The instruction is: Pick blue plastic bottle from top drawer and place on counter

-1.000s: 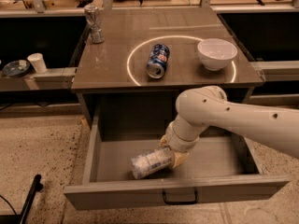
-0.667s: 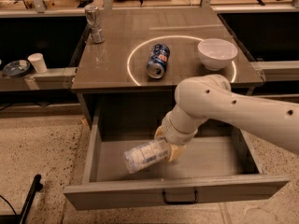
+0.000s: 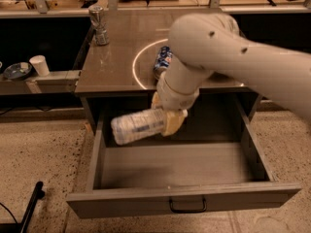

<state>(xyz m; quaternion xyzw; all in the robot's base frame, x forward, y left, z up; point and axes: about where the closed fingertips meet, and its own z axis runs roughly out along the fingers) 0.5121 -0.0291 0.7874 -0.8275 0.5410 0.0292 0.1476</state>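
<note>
- Blue plastic bottle (image 3: 138, 126) lies almost level in the air over the open top drawer (image 3: 146, 205), apparently clear of its floor and just in front of the tabletop's (image 3: 116, 57) front edge.
- The hand (image 3: 170, 120) is clamped on the bottle's right end, with the arm reaching in from the right.
- Done, by my reading: the grasp is made and the bottle is out of the drawer, which now looks bare inside.
- Left: carry the bottle up and back over the tabletop, set it down and let go.
- The tabletop already holds a blue soda can (image 3: 163, 59) inside the white ring (image 3: 136, 67) and a crushed silver can (image 3: 98, 25) at the far left corner, so the bare stretch on the left seems the likeliest landing spot.
</note>
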